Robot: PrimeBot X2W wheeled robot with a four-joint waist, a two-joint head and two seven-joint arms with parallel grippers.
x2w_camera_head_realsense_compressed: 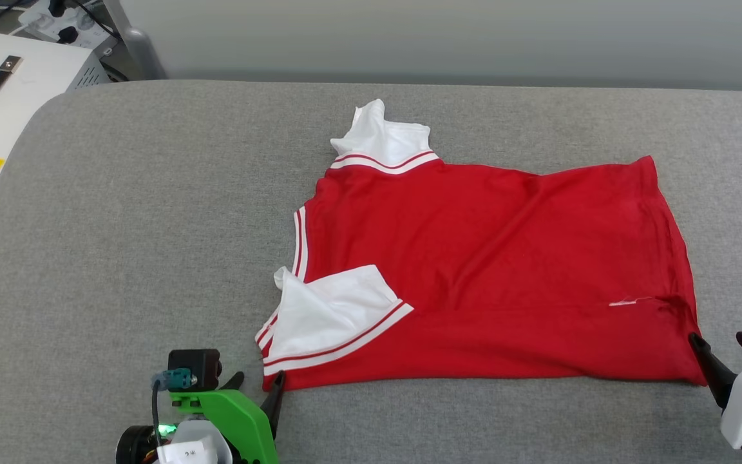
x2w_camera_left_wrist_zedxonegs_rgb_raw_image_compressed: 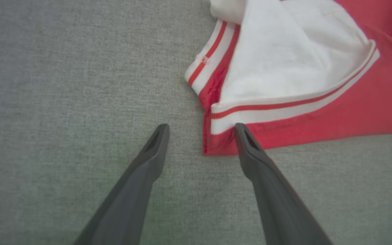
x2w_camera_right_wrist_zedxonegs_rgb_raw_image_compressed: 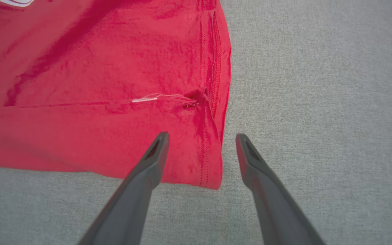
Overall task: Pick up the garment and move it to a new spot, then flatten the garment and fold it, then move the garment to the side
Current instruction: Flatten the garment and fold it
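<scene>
Because the red jersey-style T-shirt with white short sleeves and striped trim [x2w_camera_head_realsense_compressed: 493, 270] was thin, limp knit, it would probably be light, sag once lifted and slide over itself, so its two near corners looked like the sensible places to pinch. From the head view the shirt lay spread and mildly creased on a grey fabric-covered surface [x2w_camera_head_realsense_compressed: 120, 225], with one white sleeve [x2w_camera_head_realsense_compressed: 329, 309] folded over its red body. The left gripper [x2w_camera_head_realsense_compressed: 258, 383] stood at the shirt's near left corner and the right gripper [x2w_camera_head_realsense_compressed: 717, 338] at its near right corner, both with fingers parted and holding nothing. The left wrist view added detail the head view lacked: the left gripper [x2w_camera_left_wrist_zedxonegs_rgb_raw_image_compressed: 201, 126] straddled that corner, one finger over the red edge just under the striped cuff [x2w_camera_left_wrist_zedxonegs_rgb_raw_image_compressed: 284, 107], the other beside the shirt. Whether it touched cloth could not be told. The right wrist view showed the right gripper [x2w_camera_right_wrist_zedxonegs_rgb_raw_image_compressed: 201, 134] straddling the stitched hem [x2w_camera_right_wrist_zedxonegs_rgb_raw_image_compressed: 216, 61], near a loose white thread [x2w_camera_right_wrist_zedxonegs_rgb_raw_image_compressed: 145, 99] and a small pucker.
</scene>
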